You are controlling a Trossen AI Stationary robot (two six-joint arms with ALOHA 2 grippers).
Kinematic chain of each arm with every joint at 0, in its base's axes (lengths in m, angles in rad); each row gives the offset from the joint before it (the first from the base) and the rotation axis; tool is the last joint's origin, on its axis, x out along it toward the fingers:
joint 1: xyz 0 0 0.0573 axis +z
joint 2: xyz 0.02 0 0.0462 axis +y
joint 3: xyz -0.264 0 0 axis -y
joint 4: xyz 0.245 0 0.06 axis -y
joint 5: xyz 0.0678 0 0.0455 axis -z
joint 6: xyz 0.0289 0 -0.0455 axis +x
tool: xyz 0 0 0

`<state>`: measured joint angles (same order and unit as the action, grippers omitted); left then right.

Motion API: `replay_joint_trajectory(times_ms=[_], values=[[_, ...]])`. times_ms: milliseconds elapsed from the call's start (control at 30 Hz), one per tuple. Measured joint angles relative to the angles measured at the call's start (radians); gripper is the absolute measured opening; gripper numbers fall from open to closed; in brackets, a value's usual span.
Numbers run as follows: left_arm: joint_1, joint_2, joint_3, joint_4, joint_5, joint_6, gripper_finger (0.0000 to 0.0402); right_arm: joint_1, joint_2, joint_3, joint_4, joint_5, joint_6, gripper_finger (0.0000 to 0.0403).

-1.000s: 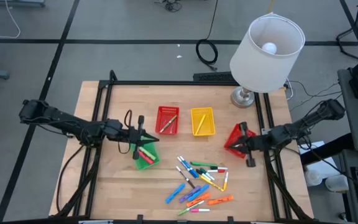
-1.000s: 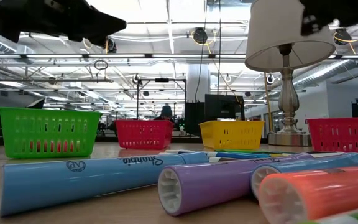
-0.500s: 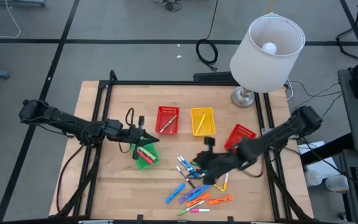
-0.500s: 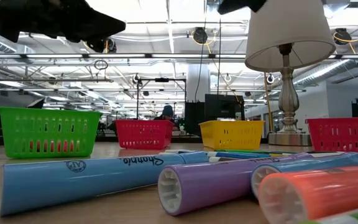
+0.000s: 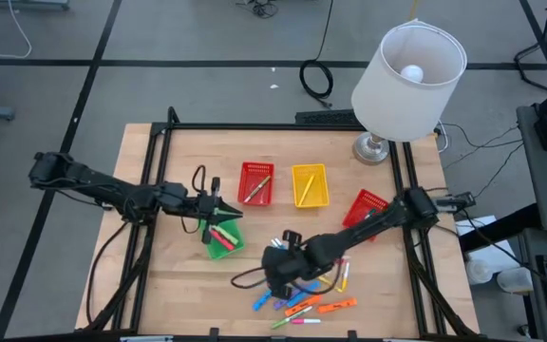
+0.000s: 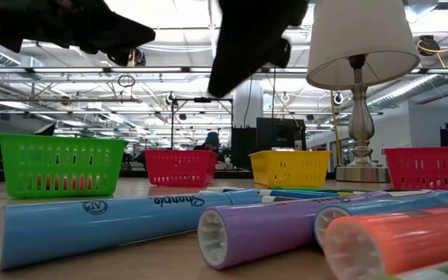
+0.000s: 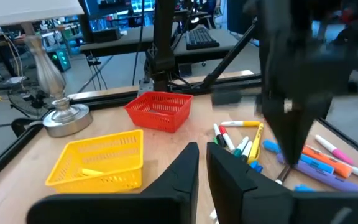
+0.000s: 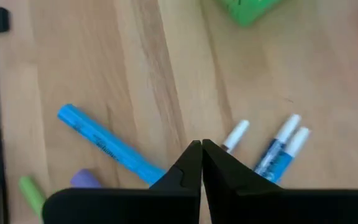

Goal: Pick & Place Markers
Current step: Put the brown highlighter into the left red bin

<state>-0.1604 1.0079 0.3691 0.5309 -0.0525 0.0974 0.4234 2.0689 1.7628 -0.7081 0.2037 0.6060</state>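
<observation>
Several markers (image 5: 310, 283) lie in a loose pile on the wooden table, near its front edge; up close, a blue (image 6: 107, 222), a purple (image 6: 263, 229) and an orange one (image 6: 395, 245). My right gripper (image 5: 275, 274) hangs shut above the pile's left end, slanting down, over a blue marker (image 8: 107, 149); it touches nothing. My left gripper (image 5: 234, 209) reaches level over the green basket (image 5: 221, 239), which holds markers. Its fingers (image 7: 202, 158) stand a narrow slit apart with nothing between them.
A red basket (image 5: 256, 182) and a yellow basket (image 5: 310, 184), each with a marker inside, stand at the middle. Another red basket (image 5: 367, 211) sits at the right. A lamp (image 5: 406, 81) stands at the far right corner. Bare wood lies at the near left.
My right arm has swung from beside the red basket at the table's right edge toward the left and near side, out over the marker pile, and its gripper has tipped from level to slanting down. It has stayed shut. My left arm has held its place.
</observation>
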Motion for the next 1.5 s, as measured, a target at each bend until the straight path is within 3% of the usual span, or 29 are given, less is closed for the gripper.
replay_joint_trajectory(times_ms=[133, 267, 400, 533, 833, 1200, 1500], values=[[0.0, -0.054, 0.0, -0.048, 0.002, -0.005, 0.0042, -0.025, 0.047, 0.001, 0.02, -0.075, 0.028, 0.0023], [0.0, -0.116, 0.001, -0.096, 0.002, -0.022, 0.0042, -0.042, 0.084, 0.002, 0.03, -0.126, 0.06, 0.0079], [0.0, -0.155, 0.001, -0.13, 0.002, -0.022, 0.0042, -0.058, 0.104, 0.002, 0.015, -0.157, 0.114, 0.0136], [0.0, -0.167, 0.001, -0.152, 0.002, -0.023, 0.0042, -0.064, 0.108, 0.002, -0.007, -0.155, 0.13, 0.0162], [0.0, -0.165, 0.001, -0.163, 0.008, -0.037, 0.0042, -0.066, 0.107, -0.012, 0.009, -0.152, 0.125, 0.0153], [-0.025, -0.165, 0.001, -0.163, 0.009, -0.051, 0.0042, -0.069, 0.099, -0.154, 0.115, -0.15, 0.141, 0.0146], [-0.033, -0.165, 0.001, -0.163, 0.006, -0.051, 0.0042, -0.07, 0.099, -0.219, 0.185, -0.156, 0.11, 0.0114]])
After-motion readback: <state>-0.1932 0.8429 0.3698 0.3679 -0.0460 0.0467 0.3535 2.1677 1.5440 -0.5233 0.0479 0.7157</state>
